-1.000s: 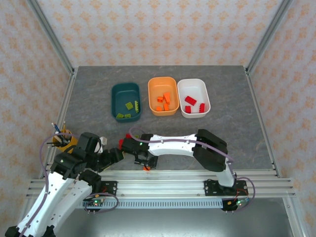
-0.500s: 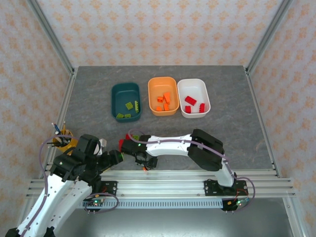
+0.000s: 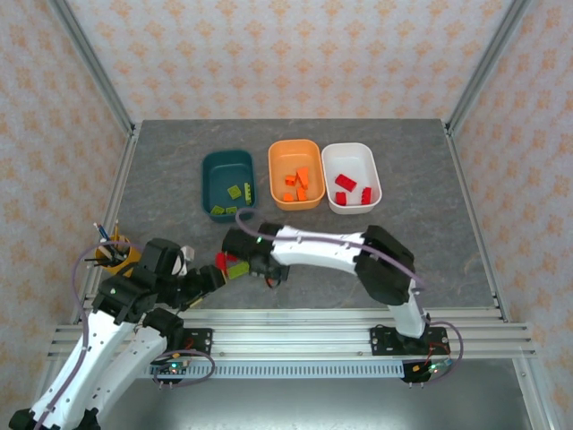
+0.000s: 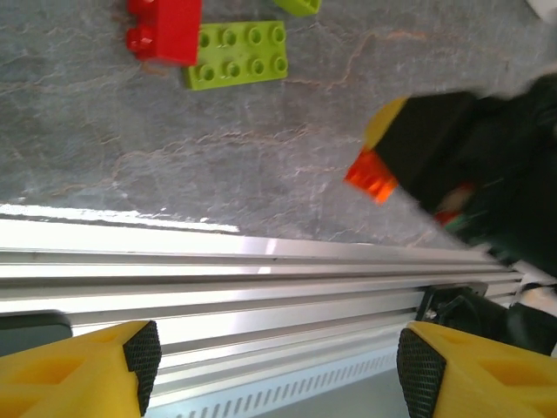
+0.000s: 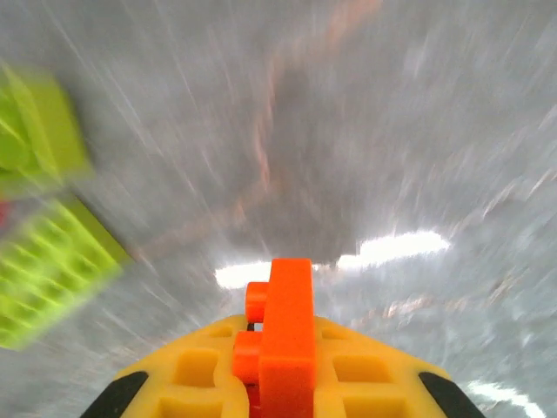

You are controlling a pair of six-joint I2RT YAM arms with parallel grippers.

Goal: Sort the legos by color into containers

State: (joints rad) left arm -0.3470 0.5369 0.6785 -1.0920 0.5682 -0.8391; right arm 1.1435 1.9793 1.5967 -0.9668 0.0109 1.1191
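Orange tub (image 3: 273, 172) holds orange legos (image 3: 297, 184); right gripper (image 5: 285, 383) clamps orange brick (image 5: 289, 322), left gripper (image 4: 274, 355) gapes.

The right arm (image 3: 331, 255) reaches from its base toward 10 o'clock, the right hand (image 3: 267, 271) clamped on an orange brick (image 5: 287, 340). The left arm (image 3: 98, 340) is folded, the left hand (image 3: 210, 278) pointing to 3 o'clock, fingers (image 4: 96, 366) spread wide
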